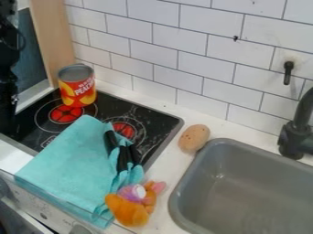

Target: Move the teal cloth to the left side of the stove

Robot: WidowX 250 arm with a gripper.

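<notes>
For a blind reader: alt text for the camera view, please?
A teal cloth lies across a black stovetop, with a red-and-yellow can behind it and an orange plush toy at its lower right. A tan oval object sits beside a gray sink; a black robot arm is at left.

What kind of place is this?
It looks like a kitchen, maybe a toy one. There's a black stove top with red rings for cooking, a grey sink, and a black faucet beside it.
</notes>
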